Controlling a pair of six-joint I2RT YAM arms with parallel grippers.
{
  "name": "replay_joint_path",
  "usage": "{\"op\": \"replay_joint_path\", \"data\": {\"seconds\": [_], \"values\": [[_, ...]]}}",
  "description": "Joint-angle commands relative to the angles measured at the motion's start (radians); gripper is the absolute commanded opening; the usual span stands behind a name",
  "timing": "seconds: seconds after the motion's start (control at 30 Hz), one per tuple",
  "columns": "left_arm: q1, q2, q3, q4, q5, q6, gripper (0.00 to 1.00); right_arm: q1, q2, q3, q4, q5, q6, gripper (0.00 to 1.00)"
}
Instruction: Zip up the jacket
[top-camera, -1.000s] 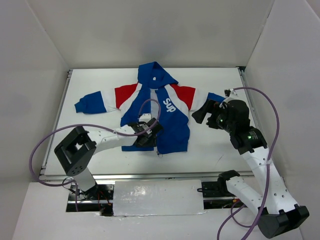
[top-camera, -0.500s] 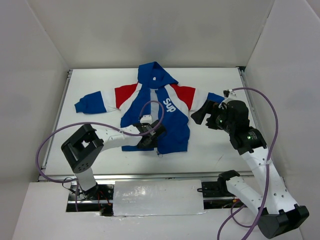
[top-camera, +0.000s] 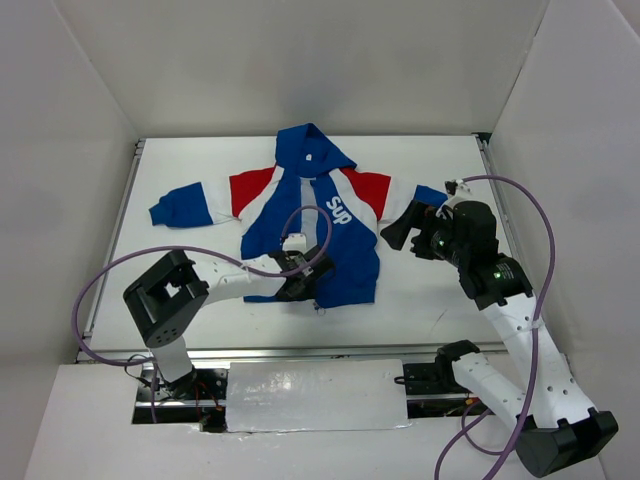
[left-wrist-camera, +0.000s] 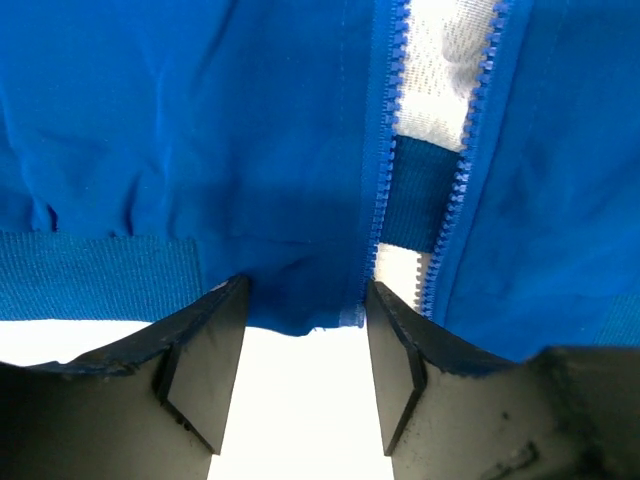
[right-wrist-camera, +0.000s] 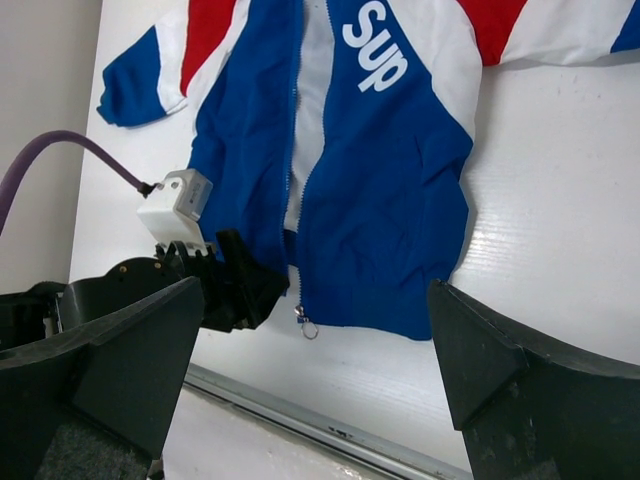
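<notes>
Jacket (top-camera: 320, 215) lies flat on the surface (top-camera: 440, 180), unzipped. Left pincer (left-wrist-camera: 305, 370) is apart, straddling the near hem (left-wrist-camera: 100, 275) just left of the zipper (left-wrist-camera: 375, 200). Right pincer (top-camera: 398, 230) hovers apart off to the right. Next, I'd guess, clamp that hem.

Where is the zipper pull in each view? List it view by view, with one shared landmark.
Top: zipper pull dangles just below the jacket hem, centre.
Left wrist: not visible; only zipper teeth.
Right wrist: pull below the hem, lower centre.
Shared landmark: white lining between the open zipper edges.
</notes>
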Motion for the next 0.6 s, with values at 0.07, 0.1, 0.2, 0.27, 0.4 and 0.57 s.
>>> {"op": "replay_joint_path", "data": {"seconds": [0.07,0.1,0.2,0.27,0.4,0.57], "values": [[-0.004,0.021,-0.063,0.019,0.016,-0.036,0.59,0.008,-0.009,-0.016,0.04,-0.016,-0.021,1.0],[-0.004,0.022,-0.066,0.03,0.017,-0.036,0.56,0.009,-0.007,-0.014,0.042,-0.018,-0.021,1.0],[-0.004,0.026,-0.075,0.042,0.03,-0.033,0.45,0.008,-0.004,-0.013,0.043,-0.021,-0.019,1.0],[-0.004,0.021,-0.081,0.062,0.037,-0.022,0.35,0.011,-0.001,-0.011,0.042,-0.022,-0.021,1.0],[-0.004,-0.008,-0.109,0.17,0.103,0.034,0.3,0.011,0.005,-0.011,0.045,-0.027,-0.021,1.0],[-0.004,-0.045,-0.127,0.246,0.172,0.082,0.11,0.011,0.011,-0.01,0.045,-0.033,-0.024,1.0]]}}
